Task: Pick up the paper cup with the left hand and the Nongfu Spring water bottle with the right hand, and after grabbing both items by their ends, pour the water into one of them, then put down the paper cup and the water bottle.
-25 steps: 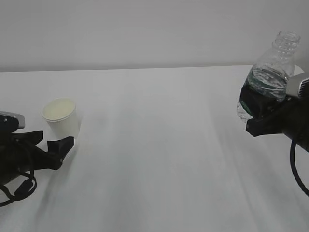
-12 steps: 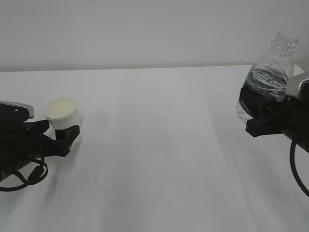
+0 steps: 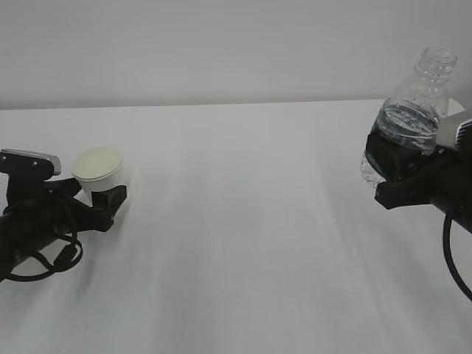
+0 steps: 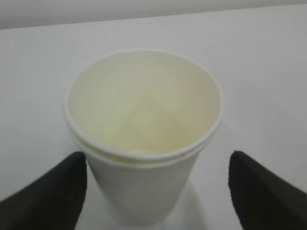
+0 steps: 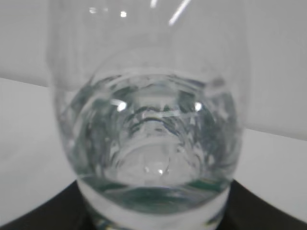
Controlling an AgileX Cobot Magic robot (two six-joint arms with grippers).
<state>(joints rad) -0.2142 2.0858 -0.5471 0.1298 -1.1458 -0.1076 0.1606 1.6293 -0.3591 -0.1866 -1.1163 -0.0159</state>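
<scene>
Straddling the empty paper cup point(image 4: 144, 139), the left end effector point(image 4: 153, 191) gapes unclenched; the right end effector point(image 3: 402, 173) clasps the part-filled Nongfu Spring water bottle point(image 3: 413, 118).

the paper cup point(image 4: 144, 143) is matt, smooth cream paper. the water bottle point(image 3: 413, 118) is clear glossy plastic, ribbed. the left gripper fingers point(image 4: 43, 196) look black, matt, finely textured. the table point(image 3: 258, 243) is matt white.

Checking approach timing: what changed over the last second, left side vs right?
The left hand slid forward to the right until its open jaws bracket the paper cup; the left wrist view shows gaps on both sides, so nothing is gripped yet. The cup looks to have shifted slightly to the right. Unchanged: the right hand holds the Nongfu Spring water bottle lifted and tilted, water inside.
</scene>
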